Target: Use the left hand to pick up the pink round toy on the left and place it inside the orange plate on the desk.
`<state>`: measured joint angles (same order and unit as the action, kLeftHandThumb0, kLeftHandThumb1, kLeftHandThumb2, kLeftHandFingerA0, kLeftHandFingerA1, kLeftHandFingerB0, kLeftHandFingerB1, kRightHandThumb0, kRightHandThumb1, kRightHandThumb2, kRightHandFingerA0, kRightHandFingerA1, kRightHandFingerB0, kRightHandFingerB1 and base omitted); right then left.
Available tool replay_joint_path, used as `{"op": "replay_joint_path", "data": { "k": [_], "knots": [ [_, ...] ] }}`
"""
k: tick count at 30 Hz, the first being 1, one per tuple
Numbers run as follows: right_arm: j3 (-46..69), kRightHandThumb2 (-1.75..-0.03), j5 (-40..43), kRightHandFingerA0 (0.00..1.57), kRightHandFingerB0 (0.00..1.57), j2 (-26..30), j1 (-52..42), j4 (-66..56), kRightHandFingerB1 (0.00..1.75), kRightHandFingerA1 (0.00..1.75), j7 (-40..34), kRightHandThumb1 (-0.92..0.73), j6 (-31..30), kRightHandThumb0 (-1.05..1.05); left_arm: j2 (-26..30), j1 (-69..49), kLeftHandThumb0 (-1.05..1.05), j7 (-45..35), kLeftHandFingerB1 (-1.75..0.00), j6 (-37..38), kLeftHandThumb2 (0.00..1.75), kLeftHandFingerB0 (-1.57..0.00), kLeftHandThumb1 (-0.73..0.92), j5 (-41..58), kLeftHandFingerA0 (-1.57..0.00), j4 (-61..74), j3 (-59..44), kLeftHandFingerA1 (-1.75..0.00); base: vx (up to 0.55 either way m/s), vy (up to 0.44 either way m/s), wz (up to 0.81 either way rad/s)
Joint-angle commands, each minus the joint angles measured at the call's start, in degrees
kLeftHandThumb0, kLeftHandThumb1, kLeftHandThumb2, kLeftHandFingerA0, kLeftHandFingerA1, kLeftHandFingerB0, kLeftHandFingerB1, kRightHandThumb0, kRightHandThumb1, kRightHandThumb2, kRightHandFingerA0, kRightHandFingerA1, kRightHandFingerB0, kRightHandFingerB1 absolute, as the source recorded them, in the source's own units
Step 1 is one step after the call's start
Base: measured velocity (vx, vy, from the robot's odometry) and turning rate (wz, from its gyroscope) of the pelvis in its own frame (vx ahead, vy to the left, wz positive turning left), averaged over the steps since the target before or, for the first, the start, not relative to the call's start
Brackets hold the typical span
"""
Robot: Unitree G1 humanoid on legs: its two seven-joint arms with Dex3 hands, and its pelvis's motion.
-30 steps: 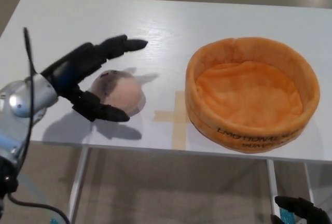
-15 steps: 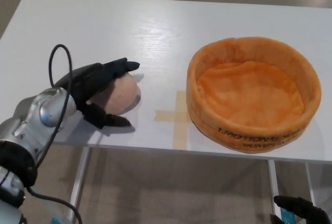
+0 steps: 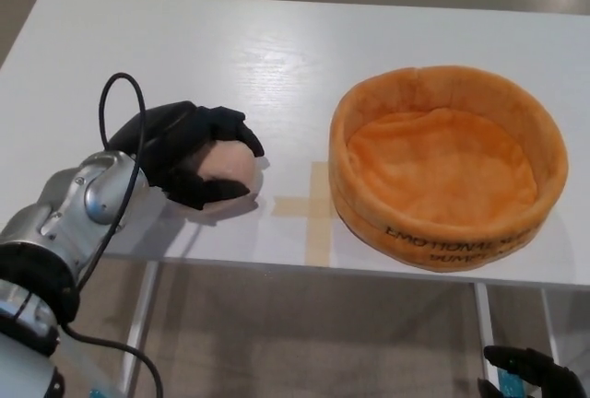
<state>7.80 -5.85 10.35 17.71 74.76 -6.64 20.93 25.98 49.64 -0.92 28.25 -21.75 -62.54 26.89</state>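
On the white desk (image 3: 277, 57), pink toy (image 3: 232, 169) inside left hand (image 3: 189, 149).

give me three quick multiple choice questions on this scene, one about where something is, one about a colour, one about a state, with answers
1. Where does the pink toy sit relative to the plate?
A. inside it
B. on the table to its left in the picture
C. on the floor

2. What colour is the plate?
A. orange
B. blue
C. green

3. What is the left hand doing?
A. hanging open above the plate
B. resting flat on the table
C. wrapped around the toy

Answers: 1 B, the toy lies on the white table, apart from the plate; 2 A, its soft wall and floor are orange; 3 C, black fingers curl over the toy's top and front.
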Motion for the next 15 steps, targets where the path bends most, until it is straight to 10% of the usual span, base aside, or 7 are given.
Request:
{"op": "replay_joint_path", "data": {
  "k": [1, 15],
  "knots": [
    [0.0, -0.57, 0.2, 0.68, 0.58, -0.2, -0.1, 0.5, 0.53, 0.7, 0.1, -0.61, -0.8, -0.3, -0.1, -1.3, -0.21, 3.2, -0.88, 3.4, 0.69, -0.81, 0.81, -1.2, -0.77, -0.7, -2.3, -1.56, 0.0, 0.0, 0.0],
    [-0.5, -0.57, -0.1, 0.7, 0.6, 0.0, 0.1, 0.6, 0.52, 0.7, 0.0, -0.6, -1.0, -0.31, -2.1, 3.8, -0.26, 4.2, -0.92, 9.1, 0.7, -0.81, 0.79, -0.1, -0.78, 5.8, -9.5, -1.57, 0.0, 0.0, 0.0]
  ]
}}
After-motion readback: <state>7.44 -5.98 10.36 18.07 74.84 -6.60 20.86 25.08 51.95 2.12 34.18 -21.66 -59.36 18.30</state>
